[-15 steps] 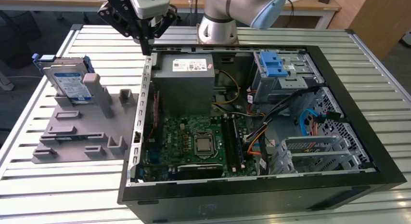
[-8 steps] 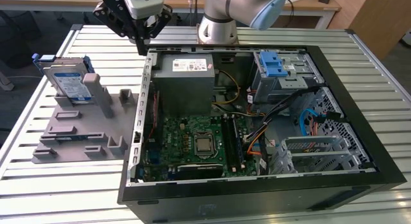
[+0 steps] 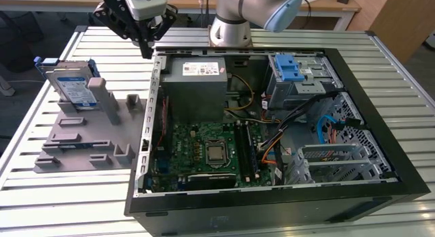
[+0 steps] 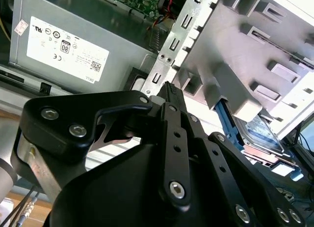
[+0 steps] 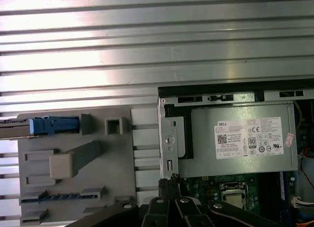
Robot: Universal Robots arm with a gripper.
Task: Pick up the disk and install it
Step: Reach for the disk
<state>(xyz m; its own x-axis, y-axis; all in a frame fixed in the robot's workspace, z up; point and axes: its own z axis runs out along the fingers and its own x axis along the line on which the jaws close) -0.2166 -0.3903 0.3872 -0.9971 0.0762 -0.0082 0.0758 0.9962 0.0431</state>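
Observation:
The disk (image 3: 75, 86) stands upright on edge in a grey holder (image 3: 81, 145) at the exterior view's left, a silver drive with a blue-and-white label and a blue frame. It shows edge-on in the first wrist view (image 5: 54, 125) and partly behind the holder in the second wrist view (image 4: 262, 133). My black gripper (image 3: 146, 54) hangs above the back corner of the open computer case (image 3: 380, 145), to the exterior view's right of the disk and well apart from it. Its fingers meet at the tips in both wrist views (image 4: 169, 87) (image 5: 172, 179), shut with nothing between them.
Inside the case sit a grey power supply box (image 3: 197, 86) with a white sticker, a silver drive cage (image 3: 302, 81) with a blue latch, the green board and loose cables. Everything rests on a slatted metal table (image 3: 61, 196).

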